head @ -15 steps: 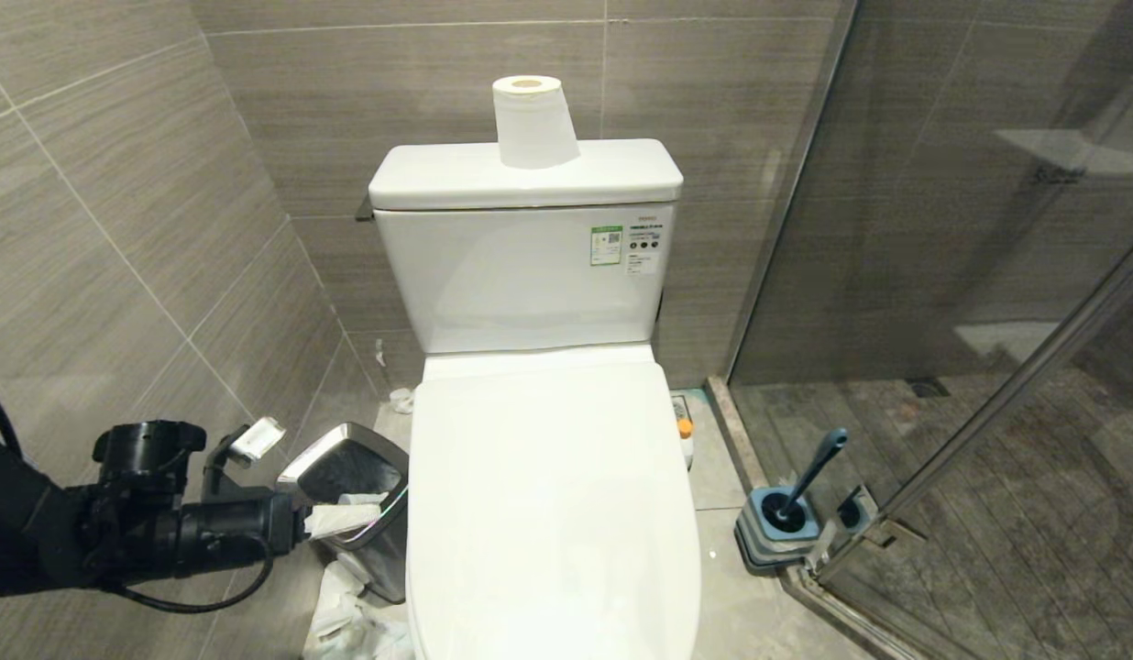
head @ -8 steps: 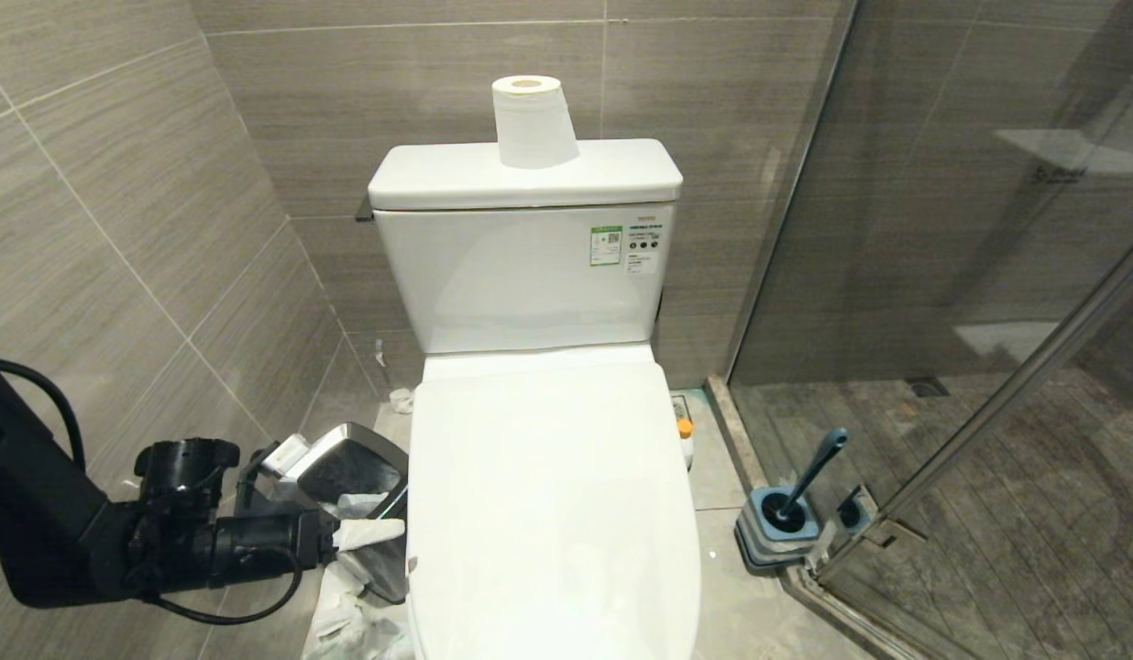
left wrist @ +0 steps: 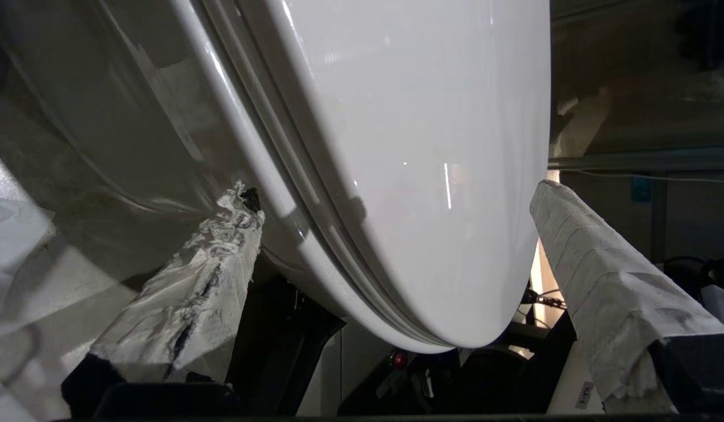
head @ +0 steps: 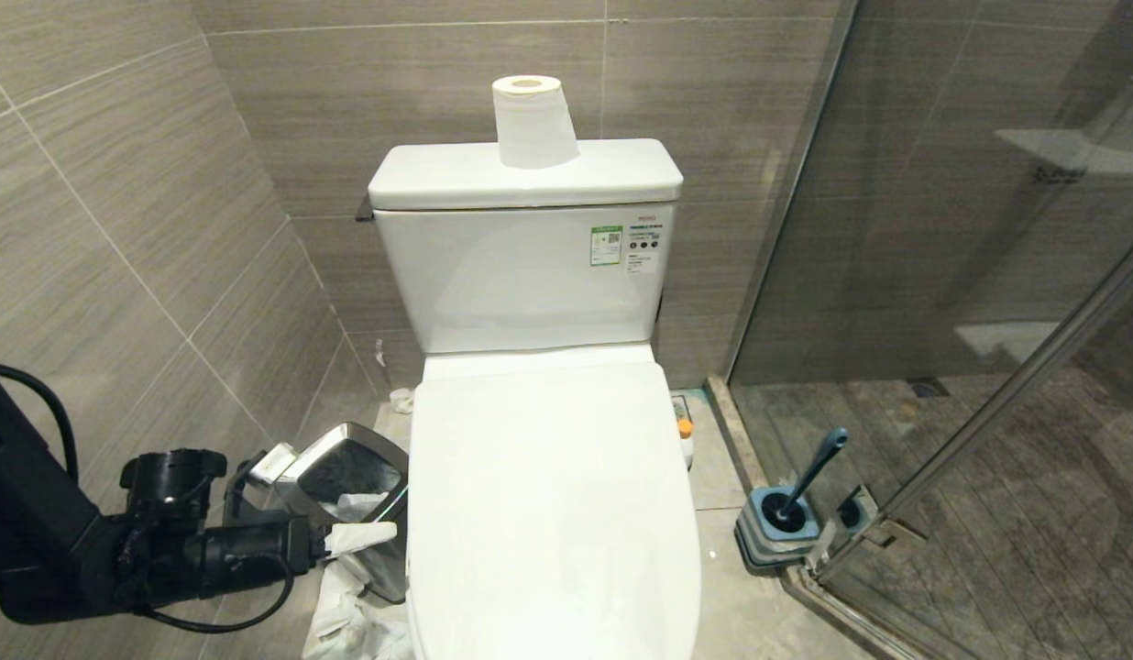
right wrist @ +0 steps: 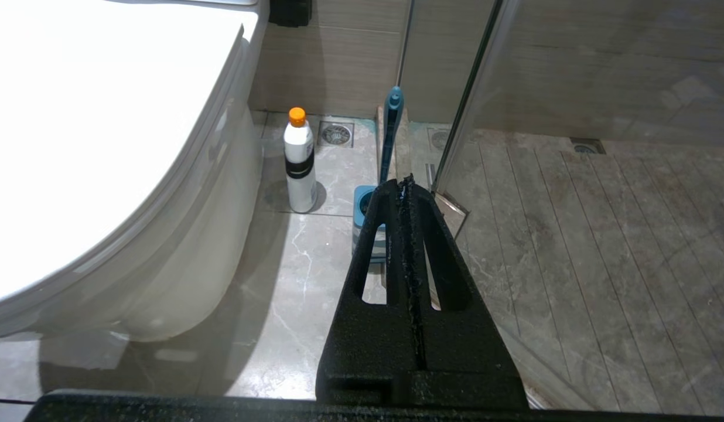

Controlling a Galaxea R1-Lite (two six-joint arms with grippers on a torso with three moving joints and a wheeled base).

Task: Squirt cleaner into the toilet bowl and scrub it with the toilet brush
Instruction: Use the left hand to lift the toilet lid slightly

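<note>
Toilet lid [head: 548,495] is down, covering the toilet bowl [right wrist: 180,246] entirely — no cleaner visible anywhere on the ceramic, so squirting and scrubbing both look not yet begun.

Left gripper [head: 369,534] sits low at the toilet's left side, just beside the chrome-rimmed bin [head: 346,477]. In the left wrist view its two paper-wrapped fingers [left wrist: 596,264] stand wide apart, one on each side of the lid's front edge, with the seam between lid and seat running between them. Nothing is held. Judgement: the spread is there to straddle the lid's lip so it can be caught and raised; the low side-on approach suits getting a finger under the overhang.

Right gripper [right wrist: 406,183] hangs parked on the other side, jaws pressed together, empty, pointing nearly level.

Toilet brush [head: 809,477] stands in its square blue-grey holder [head: 777,532] on the floor to the toilet's right, against the glass shower partition [head: 942,275] — handle leaning, untouched. A white bottle with an orange cap [right wrist: 299,161] stands upright between toilet base and brush; likely the cleaner's container.

Crumpled paper [head: 351,623] lies on the floor by the bin. A paper roll [head: 533,119] sits on the cistern.
</note>
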